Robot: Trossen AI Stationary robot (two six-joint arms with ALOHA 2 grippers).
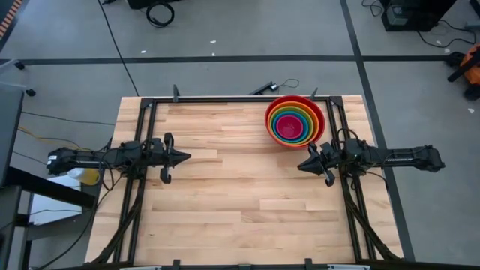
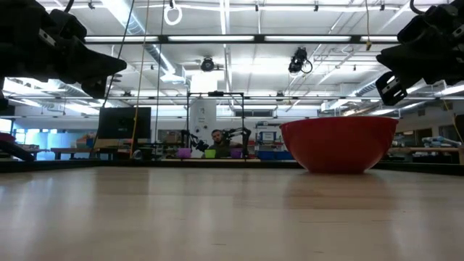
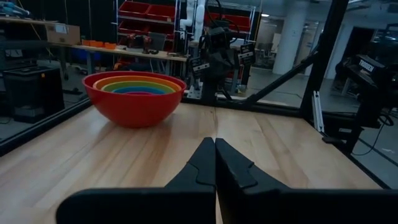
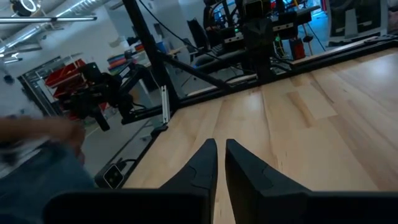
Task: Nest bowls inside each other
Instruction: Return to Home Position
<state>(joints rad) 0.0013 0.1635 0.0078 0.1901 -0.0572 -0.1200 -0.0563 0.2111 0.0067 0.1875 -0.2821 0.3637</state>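
The bowls sit nested as one stack (image 1: 294,120) at the table's far right. The red one (image 2: 339,145) is outermost and stands on the wood by its base. Orange, green and blue rings (image 3: 134,87) lie inside it, with pink at the centre (image 1: 291,129). My left gripper (image 1: 187,157) hovers level over the table's left side, shut and empty, pointing toward the right; its tips (image 3: 215,142) meet. My right gripper (image 1: 301,166) hovers level just near-side of the stack, pointing left. A narrow gap shows between its fingers (image 4: 221,143), which hold nothing.
Black frame rails (image 1: 142,127) run along the table's left, right and far edges. Bare wood (image 1: 240,195) stretches between the arms and toward the near edge. A person (image 2: 217,138) sits far back in the room; a blurred sleeve (image 4: 37,143) shows beyond the table.
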